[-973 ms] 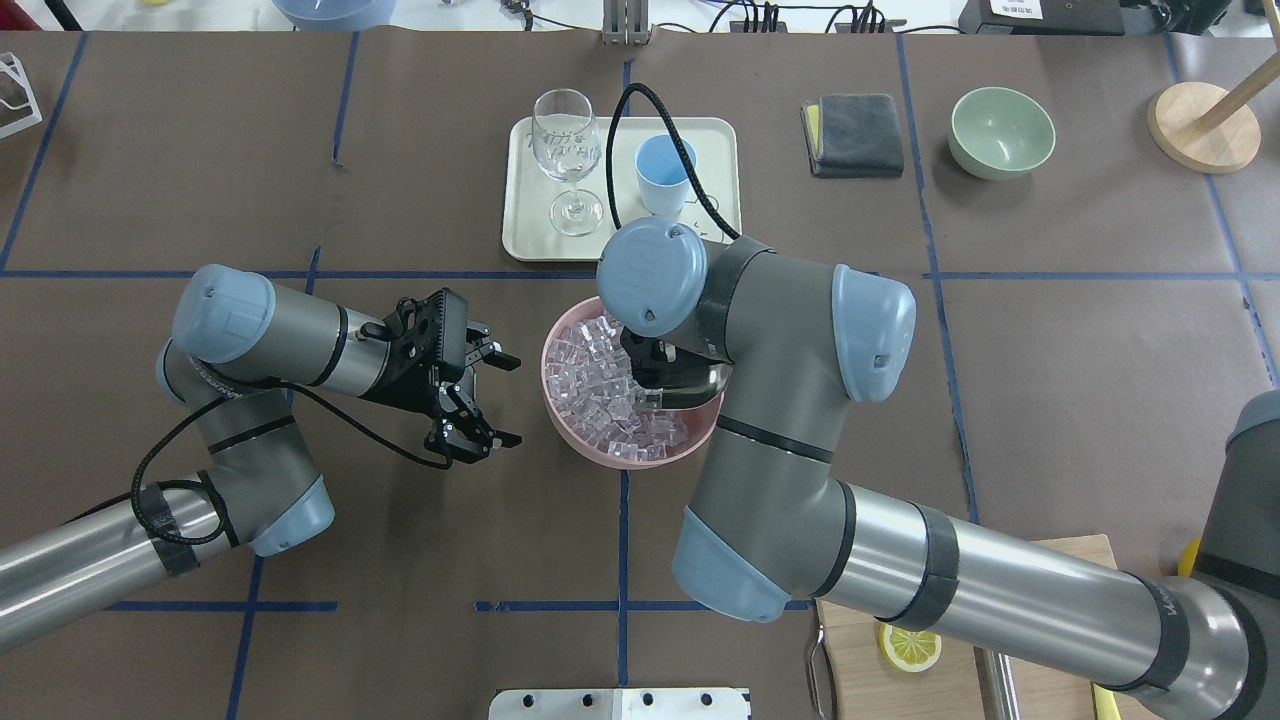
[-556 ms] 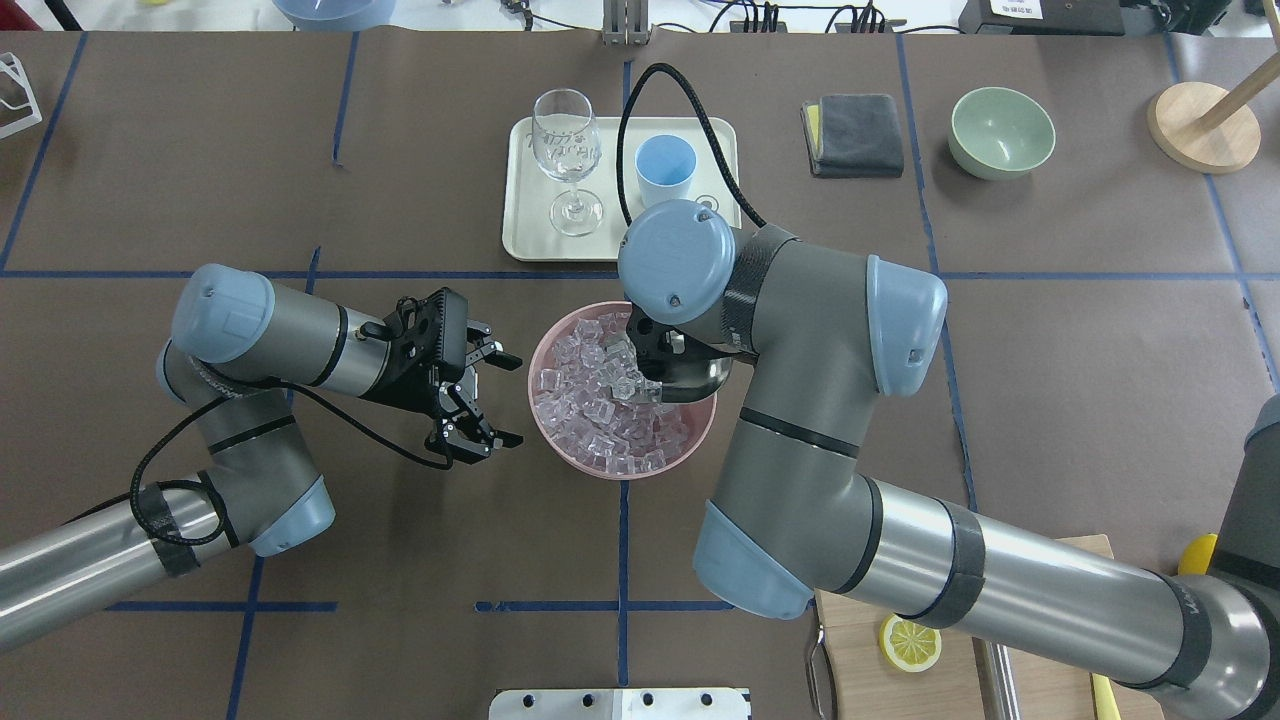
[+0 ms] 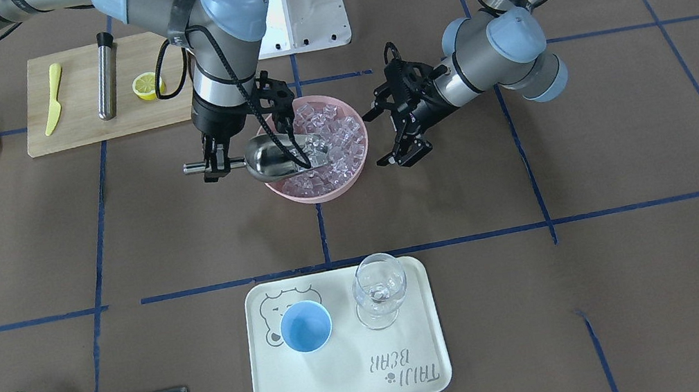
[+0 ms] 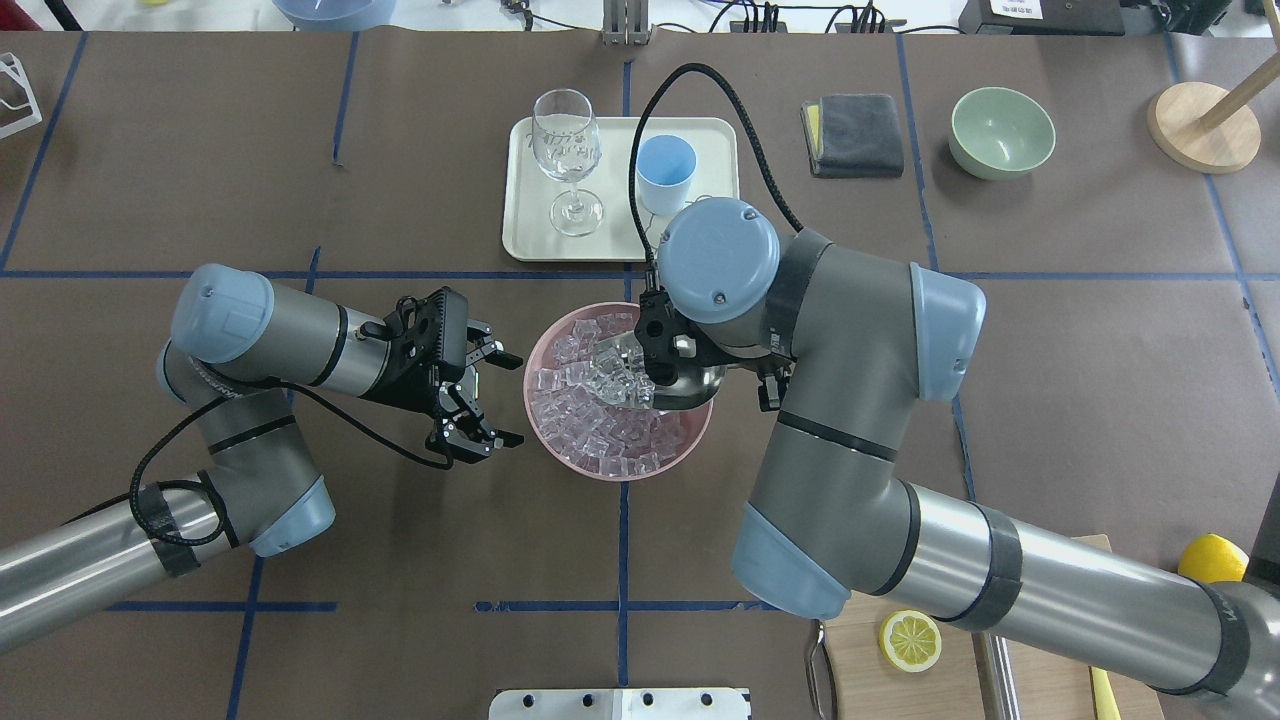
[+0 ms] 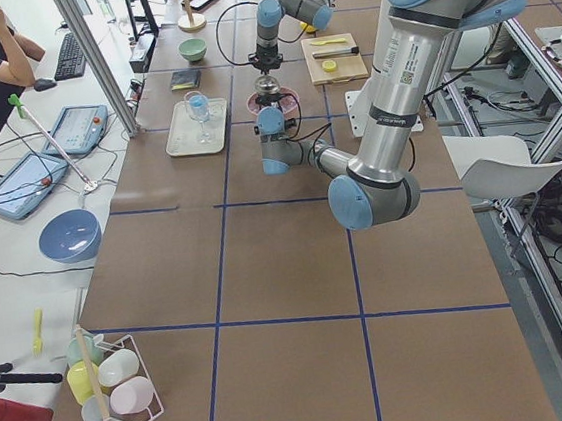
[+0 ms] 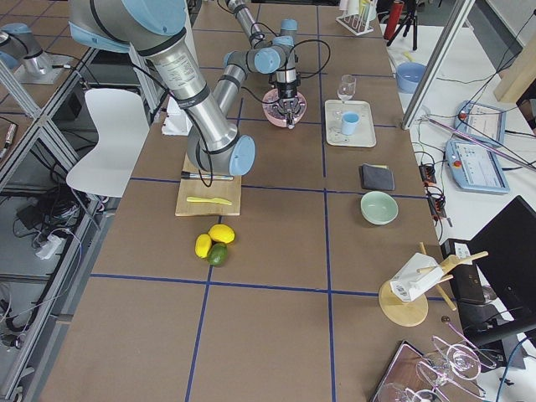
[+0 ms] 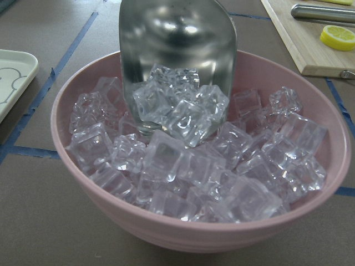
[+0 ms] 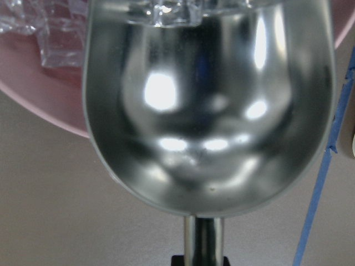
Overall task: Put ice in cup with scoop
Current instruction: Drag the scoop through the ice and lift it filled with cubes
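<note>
The steel scoop (image 3: pixel 276 156) lies tilted in a pink bowl (image 3: pixel 321 193) full of ice (image 3: pixel 333 134). Its mouth rests on the pile with a few cubes in it (image 7: pixel 177 105). My right gripper (image 3: pixel 215 166) is shut on the scoop's thin handle beside the bowl's rim; from overhead the wrist hides most of it, and only the scoop (image 4: pixel 688 385) shows. My left gripper (image 4: pixel 510 398) hangs open and empty just left of the pink bowl (image 4: pixel 540 440). The light-blue cup (image 4: pixel 665 165) stands empty on the cream tray (image 4: pixel 525 225) beyond the bowl.
A clear wine glass (image 4: pixel 567 150) shares the tray with the cup. A grey cloth (image 4: pixel 855 135) and a pale green bowl (image 4: pixel 1000 130) sit at the far right. Near the robot, a cutting board (image 3: pixel 81 119) holds a lemon half, a steel cylinder and a yellow knife.
My right arm has tilted slightly, turning the scoop a little in the ice. The pink bowl slid slightly left. The left arm has not moved.
</note>
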{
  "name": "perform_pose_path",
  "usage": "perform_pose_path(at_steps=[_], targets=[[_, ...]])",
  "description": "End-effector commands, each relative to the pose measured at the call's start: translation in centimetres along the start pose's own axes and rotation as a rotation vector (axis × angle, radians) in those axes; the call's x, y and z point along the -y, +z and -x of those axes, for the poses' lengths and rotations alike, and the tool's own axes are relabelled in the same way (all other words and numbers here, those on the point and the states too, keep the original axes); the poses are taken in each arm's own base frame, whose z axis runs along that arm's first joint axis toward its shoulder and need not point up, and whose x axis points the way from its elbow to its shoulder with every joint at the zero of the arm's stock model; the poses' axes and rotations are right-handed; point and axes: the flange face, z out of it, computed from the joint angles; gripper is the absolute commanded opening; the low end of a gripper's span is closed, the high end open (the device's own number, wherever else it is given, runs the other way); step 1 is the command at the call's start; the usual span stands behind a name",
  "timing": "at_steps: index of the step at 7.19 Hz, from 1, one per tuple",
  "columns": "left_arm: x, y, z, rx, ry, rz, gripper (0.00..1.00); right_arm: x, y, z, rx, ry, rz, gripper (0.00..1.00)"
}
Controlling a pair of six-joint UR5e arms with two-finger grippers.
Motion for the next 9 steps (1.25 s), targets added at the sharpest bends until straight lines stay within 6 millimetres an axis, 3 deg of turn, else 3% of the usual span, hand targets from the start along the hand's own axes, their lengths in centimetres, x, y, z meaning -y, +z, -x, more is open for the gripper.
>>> perform_pose_path(at_steps=[1,4,6,9], targets=[[0.0,0.0,0.0,0.000,0.000,0.000,1.00,-1.5,-0.7,-0.8,0.035,0.022,-0.082,0.00],[0.1,-0.1,0.0,0.001,-0.001,-0.002,1.00,-5.7,0.0,-1.4,0.069,0.039,-0.259,0.00],[0.3,-0.4,0.2,0.006,0.000,-0.006,1.00,-7.4,0.1,-1.8,0.099,0.041,-0.356,0.00],[-0.1,-1.3,0.8,0.020,-0.013,0.004,1.00,-11.3,-2.3,-5.4,0.139,0.099,-0.441,0.00]])
